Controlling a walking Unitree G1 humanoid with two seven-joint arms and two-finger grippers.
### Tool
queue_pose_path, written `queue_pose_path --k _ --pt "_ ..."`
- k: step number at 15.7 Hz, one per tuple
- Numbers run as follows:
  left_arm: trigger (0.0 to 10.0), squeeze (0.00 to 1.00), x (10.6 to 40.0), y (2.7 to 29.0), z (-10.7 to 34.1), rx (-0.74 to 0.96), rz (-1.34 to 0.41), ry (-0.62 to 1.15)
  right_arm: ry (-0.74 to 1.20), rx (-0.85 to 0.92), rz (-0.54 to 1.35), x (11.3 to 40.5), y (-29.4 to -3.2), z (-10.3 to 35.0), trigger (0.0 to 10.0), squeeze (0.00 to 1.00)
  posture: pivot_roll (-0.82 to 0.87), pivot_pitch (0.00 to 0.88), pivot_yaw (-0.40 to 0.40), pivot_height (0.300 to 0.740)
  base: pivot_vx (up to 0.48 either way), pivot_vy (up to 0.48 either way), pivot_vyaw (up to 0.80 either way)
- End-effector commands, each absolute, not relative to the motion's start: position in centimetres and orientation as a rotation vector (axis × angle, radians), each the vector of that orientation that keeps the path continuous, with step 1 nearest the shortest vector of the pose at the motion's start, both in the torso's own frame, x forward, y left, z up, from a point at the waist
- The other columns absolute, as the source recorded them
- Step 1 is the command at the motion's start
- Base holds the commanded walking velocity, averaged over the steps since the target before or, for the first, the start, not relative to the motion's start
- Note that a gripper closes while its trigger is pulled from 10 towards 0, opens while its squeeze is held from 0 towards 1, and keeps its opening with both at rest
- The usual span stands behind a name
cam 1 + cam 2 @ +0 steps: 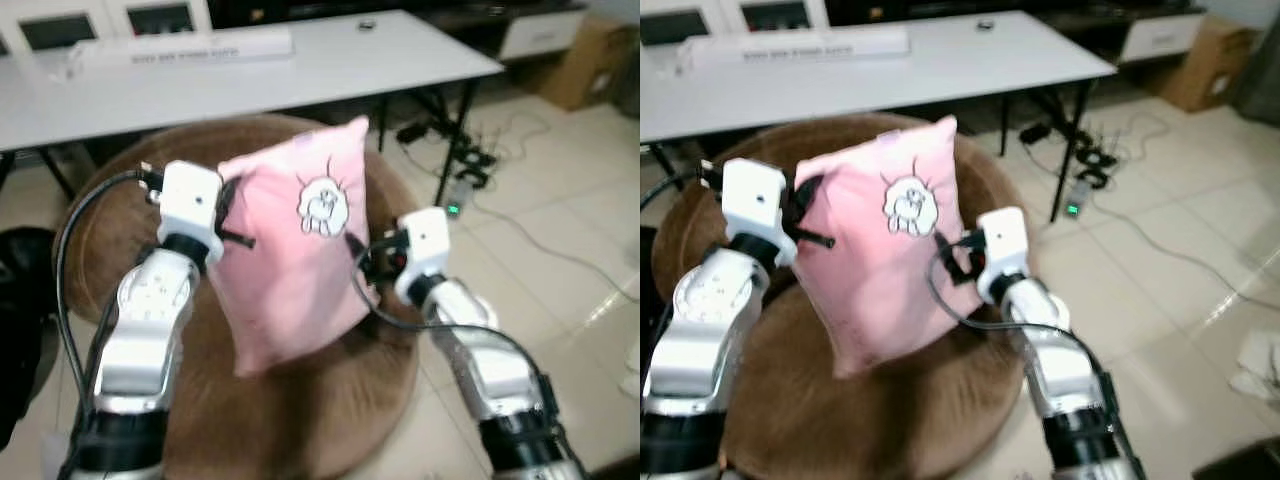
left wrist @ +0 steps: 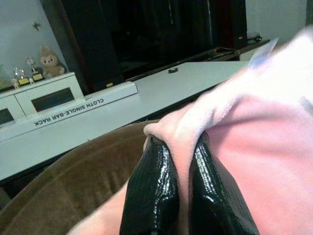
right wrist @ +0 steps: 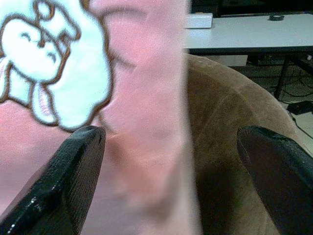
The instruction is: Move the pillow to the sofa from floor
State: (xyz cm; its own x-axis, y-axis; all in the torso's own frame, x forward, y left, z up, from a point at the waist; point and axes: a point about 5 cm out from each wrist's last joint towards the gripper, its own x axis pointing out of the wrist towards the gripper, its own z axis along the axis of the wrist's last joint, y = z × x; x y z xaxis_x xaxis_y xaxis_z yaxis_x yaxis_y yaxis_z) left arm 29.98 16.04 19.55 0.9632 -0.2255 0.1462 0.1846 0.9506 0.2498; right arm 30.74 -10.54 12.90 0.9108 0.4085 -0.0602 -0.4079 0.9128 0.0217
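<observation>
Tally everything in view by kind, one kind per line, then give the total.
Pillow: 1
Sofa: 1
Table: 1
Long box on the table: 1
Cardboard box: 1
Power strip: 1
Claws, left and right: 2
Total: 8

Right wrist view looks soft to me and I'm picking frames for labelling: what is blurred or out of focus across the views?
Right wrist view: the pink pillow and its sheep patch are smeared, too close for focus. Left wrist view: the pillow's far edge is washed out, while the box lettering stays readable. Left eye view: mildly soft overall, with glare on the floor tiles.
</observation>
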Motion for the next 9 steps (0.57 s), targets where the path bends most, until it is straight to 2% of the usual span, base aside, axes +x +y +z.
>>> queue_pose_path --k 1,9 --pt "10.0 0.0 29.8 15.2 20.8 0.247 -0.233 -0.233 0.076 0.011 0.396 30.6 -11.4 12.6 10.0 0.0 0.11 0.0 0.045 0.74 0.0 0.0 0.0" --pt "10.0 0.0 29.8 15.1 19.2 0.277 -0.311 -0.138 0.093 0.007 0.397 30.5 -11.8 12.3 10.0 0.0 0.11 0.0 0.04 0.74 0.0 0.0 0.0"
